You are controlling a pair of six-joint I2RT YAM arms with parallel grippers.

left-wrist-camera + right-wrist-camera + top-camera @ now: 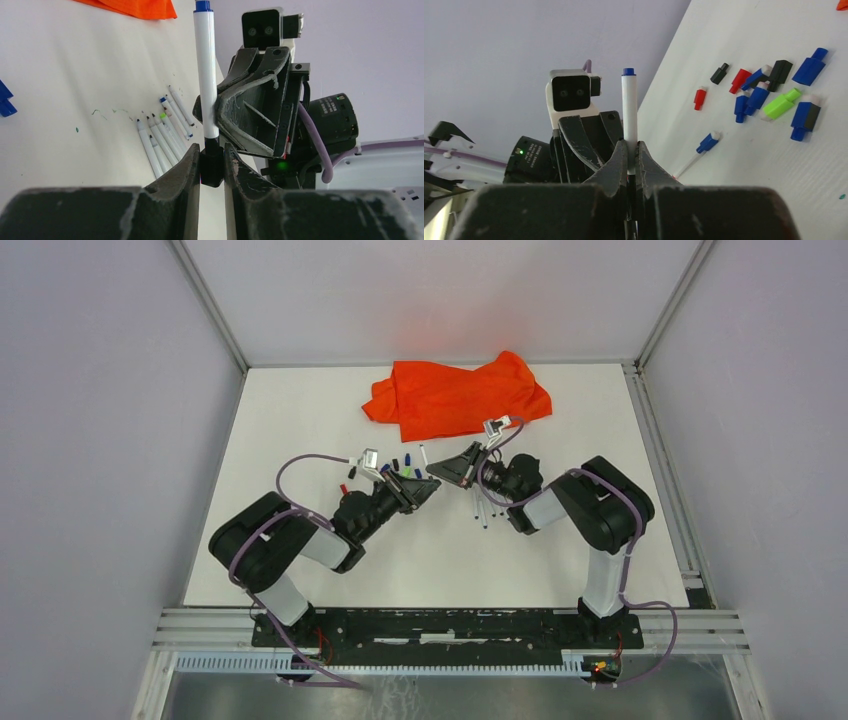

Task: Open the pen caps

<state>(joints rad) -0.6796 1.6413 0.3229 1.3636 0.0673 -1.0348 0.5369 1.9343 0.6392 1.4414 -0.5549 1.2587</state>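
Step in hand, as I read it: pulling one cap off. The left pincer (211,162) is pressed onto a black cap (211,172) at the 6 o'clock end of a white pen (206,75). The right pincer (628,152) pinches the barrel higher up. The cap looks seated, so the next move calls for a straight pull along the pen's axis, the arms drawing apart without bending it.

Loose caps (780,103) in blue, red, black and green lie on the table (300,440), at 2 to 3 o'clock in the right wrist view. Bare pens (160,137) lie at 4 o'clock of the held one, seen from above.

The joint of cap and barrel sits in shadow, so I cannot tell whether it has begun to part, and from above the pincers cover the pen
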